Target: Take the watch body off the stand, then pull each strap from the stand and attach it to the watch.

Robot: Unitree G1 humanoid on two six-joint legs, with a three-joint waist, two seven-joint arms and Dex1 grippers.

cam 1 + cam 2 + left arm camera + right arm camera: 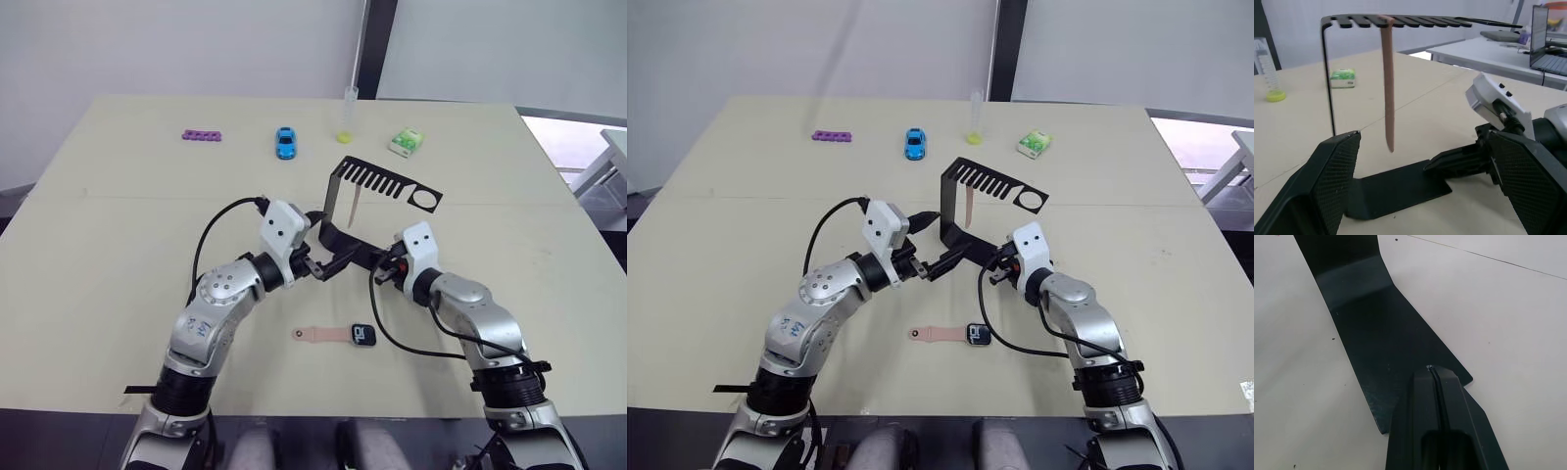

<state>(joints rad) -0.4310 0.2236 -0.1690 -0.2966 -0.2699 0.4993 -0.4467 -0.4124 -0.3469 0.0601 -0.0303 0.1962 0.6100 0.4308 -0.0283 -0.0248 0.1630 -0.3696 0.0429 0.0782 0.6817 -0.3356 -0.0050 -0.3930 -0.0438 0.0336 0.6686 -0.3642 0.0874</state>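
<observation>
The black stand (338,201) is upright at the table's middle. One pale pink strap (1387,83) hangs from a slot in its comb arm (387,181). The watch body (363,335) lies flat on the table nearer me, and a second pink strap (318,335) lies joined end to end at its left side. My left gripper (318,266) is open just left of the stand's base, its fingers (1334,171) wide apart and facing the hanging strap. My right gripper (1431,368) is shut, its tip resting on the stand's flat base (1381,338).
Along the far side of the table lie a purple perforated strip (202,136), a blue toy car (285,143), a clear tube with a yellow cap (347,117) and a green-and-white packet (406,143). Another desk with a laptop (1550,36) stands beyond.
</observation>
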